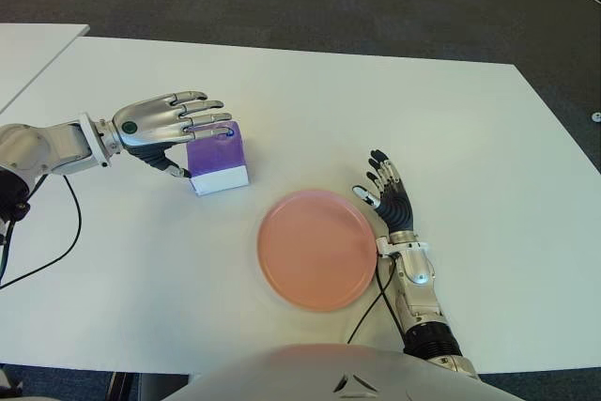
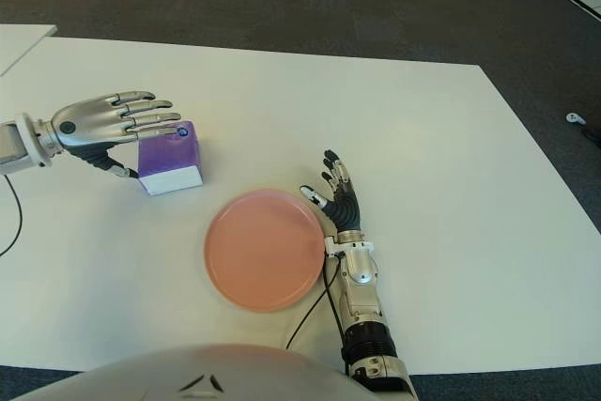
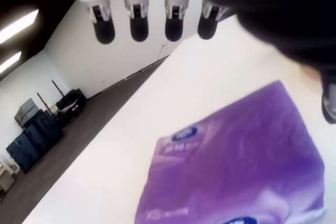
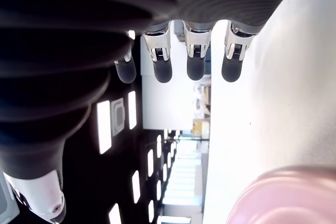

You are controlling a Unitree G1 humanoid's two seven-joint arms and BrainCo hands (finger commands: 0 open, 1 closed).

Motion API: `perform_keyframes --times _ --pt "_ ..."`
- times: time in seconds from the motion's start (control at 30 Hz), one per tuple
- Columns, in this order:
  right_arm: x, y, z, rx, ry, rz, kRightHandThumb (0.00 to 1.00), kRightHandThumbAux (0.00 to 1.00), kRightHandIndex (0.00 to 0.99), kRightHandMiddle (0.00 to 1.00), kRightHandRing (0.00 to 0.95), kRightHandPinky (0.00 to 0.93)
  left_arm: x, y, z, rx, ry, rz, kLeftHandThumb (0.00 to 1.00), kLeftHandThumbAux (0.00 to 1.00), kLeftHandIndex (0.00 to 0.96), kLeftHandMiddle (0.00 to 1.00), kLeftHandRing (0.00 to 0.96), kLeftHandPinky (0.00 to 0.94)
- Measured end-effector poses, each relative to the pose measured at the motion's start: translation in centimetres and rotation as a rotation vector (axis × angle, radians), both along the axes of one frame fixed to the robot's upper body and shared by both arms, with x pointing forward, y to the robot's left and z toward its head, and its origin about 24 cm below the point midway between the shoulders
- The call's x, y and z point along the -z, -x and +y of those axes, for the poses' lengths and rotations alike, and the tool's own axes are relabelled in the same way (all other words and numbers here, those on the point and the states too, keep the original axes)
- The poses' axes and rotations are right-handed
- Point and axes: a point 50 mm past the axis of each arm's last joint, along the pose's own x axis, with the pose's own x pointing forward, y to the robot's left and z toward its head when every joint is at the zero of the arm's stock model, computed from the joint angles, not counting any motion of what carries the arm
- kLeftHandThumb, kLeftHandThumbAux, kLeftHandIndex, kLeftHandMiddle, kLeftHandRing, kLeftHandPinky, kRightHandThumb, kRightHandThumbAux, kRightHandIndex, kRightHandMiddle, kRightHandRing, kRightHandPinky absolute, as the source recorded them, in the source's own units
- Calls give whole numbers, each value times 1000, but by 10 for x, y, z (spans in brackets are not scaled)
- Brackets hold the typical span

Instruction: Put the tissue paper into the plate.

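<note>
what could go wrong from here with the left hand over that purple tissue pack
1. The left hand has its fingers extended over the purple tissue pack, thumb beside it, not closed yet; closing might push the pack away rather than grip it.
2. The right hand shows right beside the pink plate, so the carried pack could bump it during placement.

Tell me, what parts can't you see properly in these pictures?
- Tissue pack: the left hand covers part of its top in the eye views; its far side is hidden.
- Left wrist view: the pack runs off the picture's edge.
- Plate: the right wrist view shows only a blurred edge beside the right hand.
</note>
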Motion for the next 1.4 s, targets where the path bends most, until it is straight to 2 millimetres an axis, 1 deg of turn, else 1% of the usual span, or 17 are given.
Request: perform_keyframes --times 0.23,0.47,0.6,0.8,1.03,1.23,1.4 --pt "0 0 0 -5 -1 0 66 669 0 0 0 0 0 5 -3 -3 58 34 218 389 0 0 0 0" --pt "0 0 0 -5 0 0 79 675 0 0 0 0 5 5 1 -24 41 50 193 399 0 0 0 0" --pt "0 0 0 -5 0 1 71 686 0 0 0 0 13 2 6 -53 4 71 187 395 0 0 0 0" --pt "0 1 0 -4 -1 -1 65 702 0 0 0 0 31 -5 11 -99 -87 81 188 388 0 0 0 0" --pt "-1 3 0 -2 -4 -5 69 704 0 0 0 0 44 -11 8 -79 -149 61 235 362 0 0 0 0" --pt "-1 3 0 0 -4 -5 72 704 0 0 0 0 45 -15 6 -50 -176 30 285 332 0 0 0 0" --pt "-1 3 0 1 -4 -4 69 710 0 0 0 0 43 -18 7 -29 -217 13 324 328 0 0 0 0"
